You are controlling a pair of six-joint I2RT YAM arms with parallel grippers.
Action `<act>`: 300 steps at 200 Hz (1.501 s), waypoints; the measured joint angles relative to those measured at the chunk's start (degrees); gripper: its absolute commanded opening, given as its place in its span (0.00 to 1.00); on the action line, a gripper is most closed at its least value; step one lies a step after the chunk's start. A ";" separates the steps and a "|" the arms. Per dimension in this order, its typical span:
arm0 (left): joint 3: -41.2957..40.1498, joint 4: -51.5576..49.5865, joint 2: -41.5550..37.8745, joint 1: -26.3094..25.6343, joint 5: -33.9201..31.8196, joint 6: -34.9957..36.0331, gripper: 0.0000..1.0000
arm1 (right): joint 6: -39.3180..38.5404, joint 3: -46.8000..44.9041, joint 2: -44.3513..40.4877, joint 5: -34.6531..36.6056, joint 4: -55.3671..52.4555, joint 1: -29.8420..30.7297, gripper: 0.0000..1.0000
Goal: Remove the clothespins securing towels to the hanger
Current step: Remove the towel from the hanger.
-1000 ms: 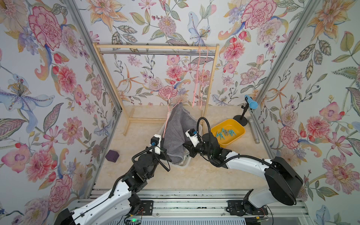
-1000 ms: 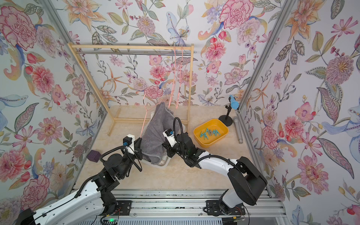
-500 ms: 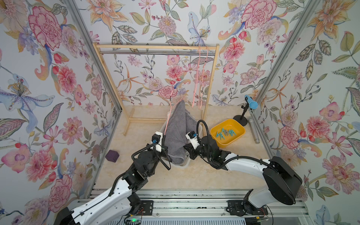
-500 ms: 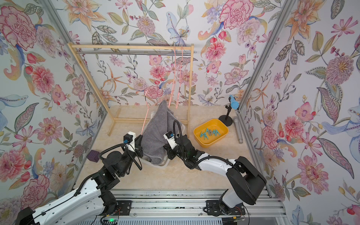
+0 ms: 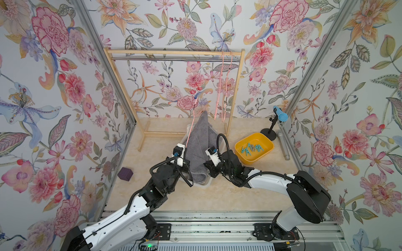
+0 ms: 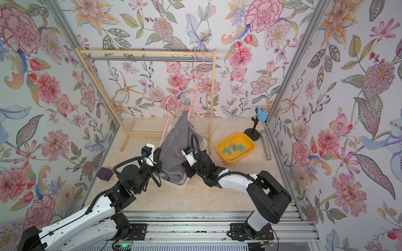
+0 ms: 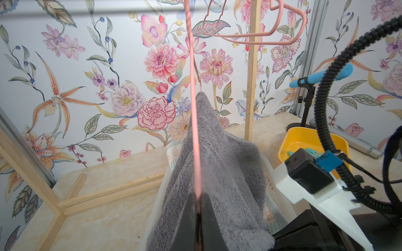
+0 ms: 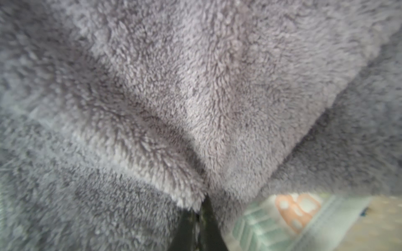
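Now the left hand (image 7: 198, 214) is clamped on the pink wire hanger (image 7: 192, 91), while the right hand (image 8: 198, 217) pinches the grey towel (image 8: 217, 87). Teal clothespins (image 5: 252, 149) lie in the yellow tub (image 5: 254, 160).

Bare counter (image 5: 195, 202) lies open along the front and left of the towel (image 5: 200, 147) on its hanger (image 5: 191, 126), as far as the cube (image 5: 125, 174) by the wall. Right of the towel, passage is narrowed by the rack (image 5: 235, 91) post, two spare hangers (image 5: 226, 82), the tray (image 5: 255, 160) and the mic stand (image 5: 272, 126). Beneath the towel, a bin (image 5: 204, 184) blocks the counter.
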 measured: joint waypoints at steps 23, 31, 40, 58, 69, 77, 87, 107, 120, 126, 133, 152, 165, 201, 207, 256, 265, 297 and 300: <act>0.07 -0.02 -0.02 0.02 -0.17 0.81 0.00 | -0.02 0.44 0.74 0.00 0.04 0.07 0.00; 0.17 -0.07 -0.02 0.02 -0.20 1.05 0.00 | 0.00 0.44 0.90 0.00 0.04 0.15 0.00; 0.44 -0.11 -0.02 0.00 -0.17 1.36 0.00 | 0.00 0.46 0.98 0.00 0.04 0.15 0.00; 1.38 -0.20 0.24 0.00 -0.17 1.97 0.00 | 0.00 0.61 1.07 0.00 0.07 0.26 0.00; 1.92 -0.20 0.39 0.00 -0.17 2.29 0.00 | 0.00 0.68 1.09 0.00 0.09 0.26 0.00; 2.19 -0.13 0.46 0.02 -0.17 2.47 0.00 | 0.00 0.68 1.09 0.00 0.07 0.26 0.00; 2.40 -0.04 0.50 0.02 -0.17 2.51 0.00 | 0.00 0.68 1.09 0.00 0.07 0.26 0.00; 2.80 0.15 0.52 0.02 -0.22 2.71 0.00 | 0.00 0.68 1.09 0.00 0.04 0.26 0.00; 2.86 0.44 0.52 0.02 -0.22 2.71 0.00 | 0.02 0.68 1.09 0.02 0.04 0.26 0.00; 2.86 0.52 0.52 0.02 -0.22 2.71 0.00 | 0.02 0.68 1.09 0.04 0.04 0.26 0.00; 2.86 0.61 0.52 0.02 -0.22 2.71 0.00 | 0.02 0.66 1.09 0.15 0.04 0.26 0.00; 2.86 0.83 0.52 0.02 -0.22 2.71 0.00 | 0.20 0.61 1.03 0.17 0.07 0.26 0.00; 2.86 0.85 0.50 0.02 -0.24 2.69 0.00 | 0.46 0.22 0.39 0.20 0.07 0.26 0.05; 2.86 1.49 0.48 0.02 -1.09 2.67 0.00 | 0.98 -2.16 -5.16 -0.39 0.24 0.26 0.63; 2.84 1.64 0.42 0.02 -1.31 2.67 0.00 | 0.81 -2.49 -6.29 -0.48 0.46 0.26 0.67; 2.49 2.23 -0.39 0.02 -1.51 2.25 0.00 | 0.68 -3.15 -11.67 -3.17 5.77 -0.70 0.78; 2.32 2.23 -0.48 0.02 -1.51 2.21 0.00 | 0.83 -3.15 -11.69 -3.65 6.71 -1.11 0.79; 1.57 2.36 -0.52 0.02 -1.46 1.60 0.00 | 2.16 -2.58 -9.84 -5.14 10.47 -3.10 0.81; 1.46 2.38 -0.55 0.02 -1.46 1.57 0.00 | 2.19 -2.43 -9.53 -5.29 10.86 -3.26 0.81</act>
